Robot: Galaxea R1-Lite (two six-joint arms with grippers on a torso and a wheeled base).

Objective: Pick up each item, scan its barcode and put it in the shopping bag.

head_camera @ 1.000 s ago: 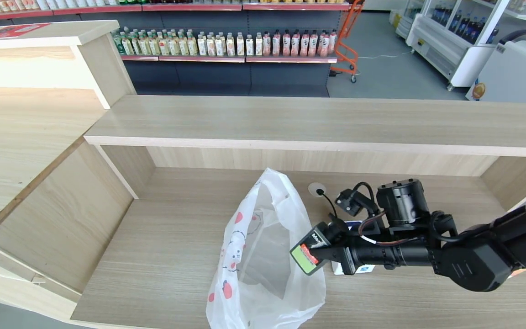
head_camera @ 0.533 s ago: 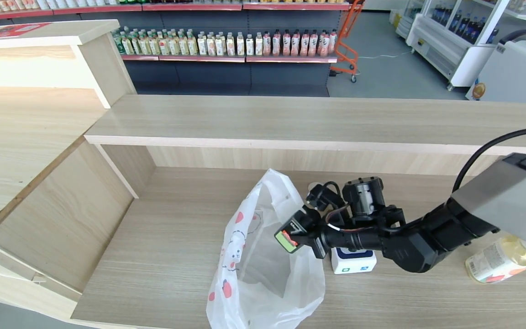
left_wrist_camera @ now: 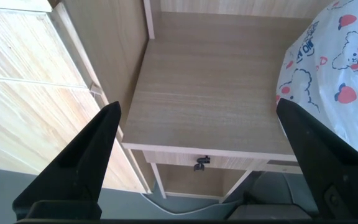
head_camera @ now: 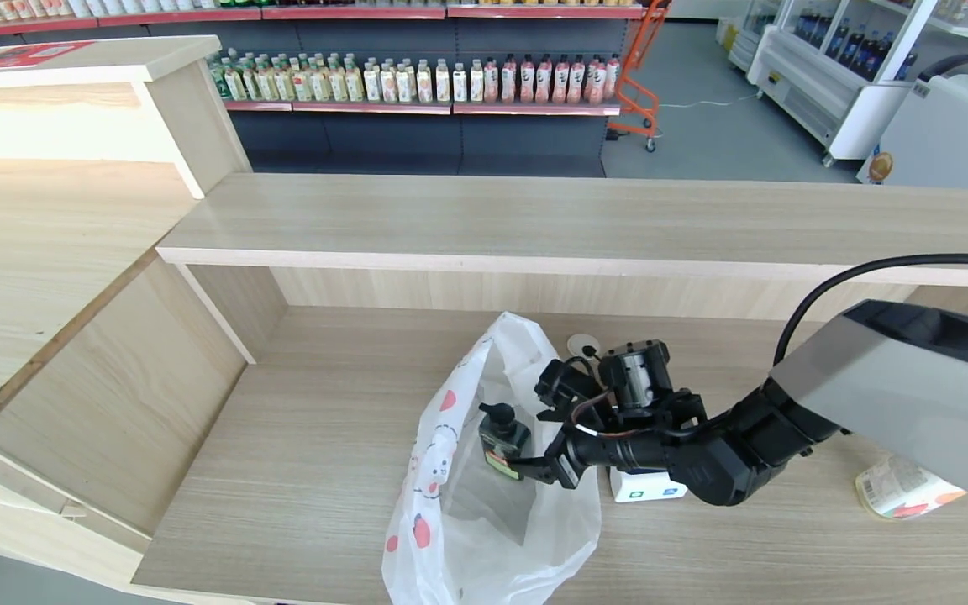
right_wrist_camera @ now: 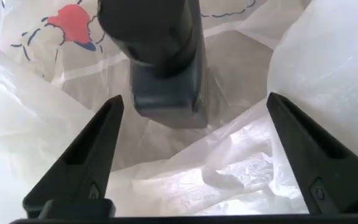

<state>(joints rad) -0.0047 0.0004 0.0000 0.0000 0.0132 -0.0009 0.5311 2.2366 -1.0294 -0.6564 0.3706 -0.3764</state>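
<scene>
Pump bottle (head_camera: 504,440) (upright) in shopping bag (head_camera: 427,504)

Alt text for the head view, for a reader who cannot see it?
The robot's right hand is at the mouth of a white bag on a wooden counter, with a dark pump bottle upright inside the bag. A white box stands beside the bag, and a second bottle lies farther right, partly hidden.

This is a shop, seen from behind its checkout. Dark shelves (head_camera: 450,134) with red edges carry rows of bottled drinks (head_camera: 417,81). Glass-fronted chillers (head_camera: 837,59) line the aisle, and an orange trolley (head_camera: 637,124) stands there. The pale wooden surface (head_camera: 324,470) has a raised ledge (head_camera: 585,223), a small white scanner (head_camera: 644,486) and a shopping bag (head_camera: 450,470).
</scene>
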